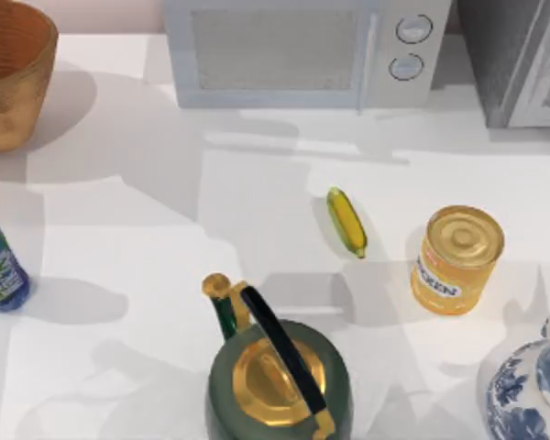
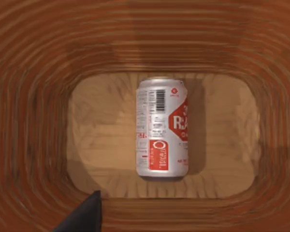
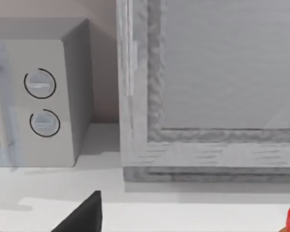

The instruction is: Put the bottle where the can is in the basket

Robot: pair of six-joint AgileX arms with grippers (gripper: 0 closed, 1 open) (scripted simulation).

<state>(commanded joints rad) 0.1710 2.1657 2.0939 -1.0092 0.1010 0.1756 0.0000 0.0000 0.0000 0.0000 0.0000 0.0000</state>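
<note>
The white can [image 2: 162, 128] with a red label lies on its side on the floor of the wicker basket [image 2: 34, 96], seen straight down in the left wrist view. A dark part of my left gripper [image 2: 82, 217] shows at that view's edge, above the basket's inside and apart from the can. In the top view the basket [image 1: 14, 101] stands at the table's far left corner. The small blue bottle [image 1: 0, 270] stands at the left edge, nearer than the basket. A dark part of my right gripper [image 3: 82, 215] shows before a microwave.
A green kettle [image 1: 277, 376] with a gold lid stands front centre. A corn cob [image 1: 346, 222], a yellow tin [image 1: 456, 259] and a blue-and-white vase [image 1: 532, 390] lie to the right. A microwave [image 1: 293, 50] and a grey appliance [image 1: 518, 60] line the back.
</note>
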